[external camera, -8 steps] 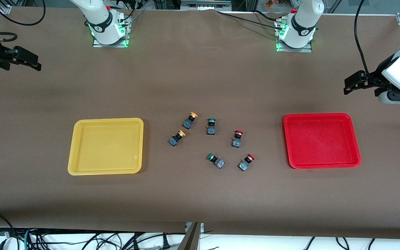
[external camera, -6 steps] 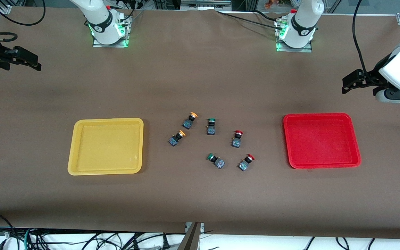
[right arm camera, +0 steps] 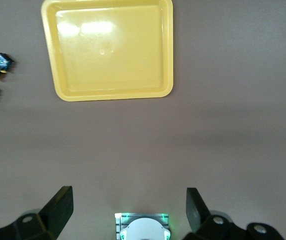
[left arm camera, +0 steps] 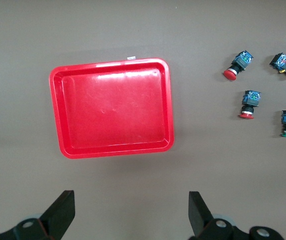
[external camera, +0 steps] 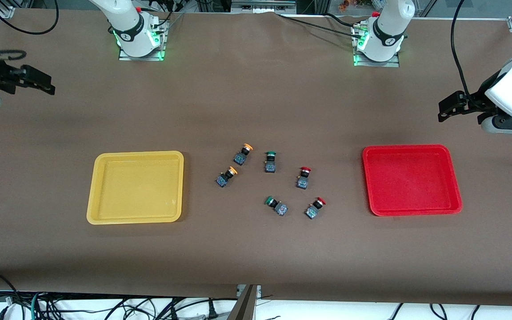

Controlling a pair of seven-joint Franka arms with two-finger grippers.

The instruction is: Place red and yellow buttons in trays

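The red buttons [external camera: 309, 191] and yellow buttons [external camera: 234, 165] look light, rigid and tip-prone; the blocky bodies suit gripping. Left tool [external camera: 446, 108] and right tool [external camera: 45, 84] hover open over bare counter [external camera: 256, 249].

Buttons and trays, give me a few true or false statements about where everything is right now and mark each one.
1. Both trays are empty. True: the yellow tray and the red tray hold nothing.
2. One red button sits in the red tray. False: both red buttons lie on the table between the trays.
3. The yellow buttons lie closer to the yellow tray than the red ones do. True.
4. The left gripper is shut on a green button. False: it is open and holds nothing, up near the left arm's end of the table.
5. The right gripper is open at the right arm's end. True.
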